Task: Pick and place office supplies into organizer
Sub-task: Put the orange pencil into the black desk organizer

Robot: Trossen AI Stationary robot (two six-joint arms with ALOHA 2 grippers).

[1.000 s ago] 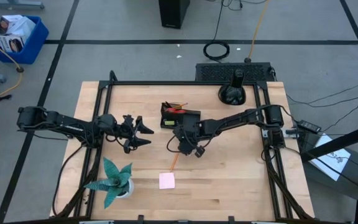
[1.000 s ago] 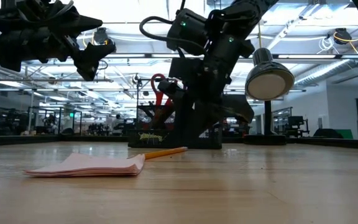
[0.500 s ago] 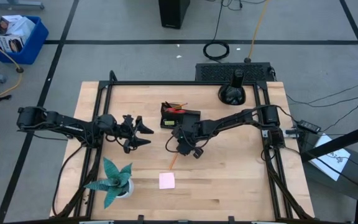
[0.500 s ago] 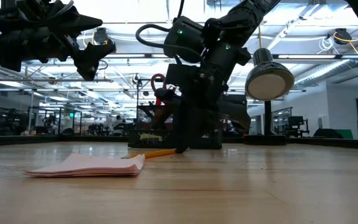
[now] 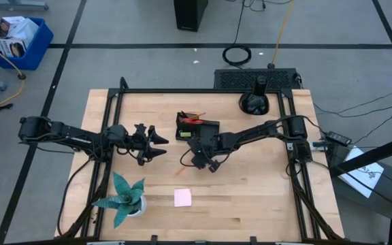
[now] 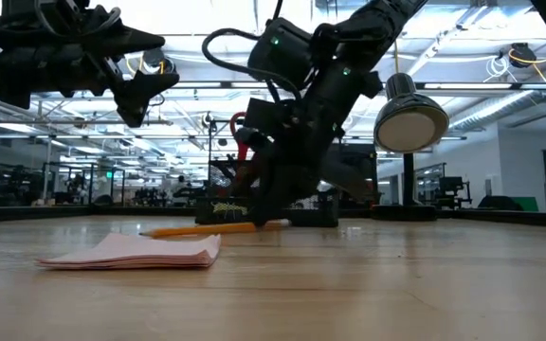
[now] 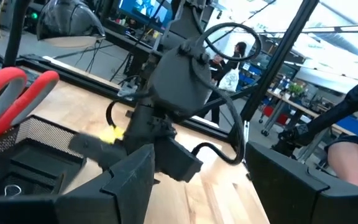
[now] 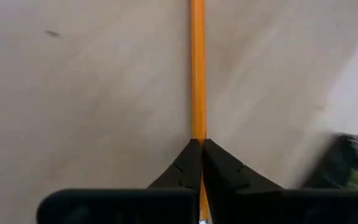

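Observation:
An orange pencil (image 8: 197,74) lies low over the table in front of the black organizer (image 5: 197,126). My right gripper (image 5: 192,162) is shut on it, pointing steeply down. Red-handled scissors (image 7: 10,99) stand in the organizer. A pink sticky-note pad (image 5: 182,197) lies flat on the wood nearer the front edge. My left gripper (image 5: 159,145) hovers level and open at the left of the organizer, with nothing between its fingers. My right gripper pinches the pencil's shaft (image 8: 197,135) between its two fingertips. The fingers slant down from the table's right and lie along the pencil, which runs on past them toward the left (image 6: 173,230). The pencil sits about level just at the table; I cannot tell whether it is clear.
A teal spiky plant (image 5: 125,198) in a white pot stands at the front left. A black domed lamp (image 5: 255,102) stands at the back right. A black frame (image 5: 203,91) borders the tabletop. Bare wood lies at the front right.
My right gripper has tipped a little lower over the pencil. The pencil has turned about on the table: its free end has swung toward the table's left edge, while the end at the fingers has stayed in place.

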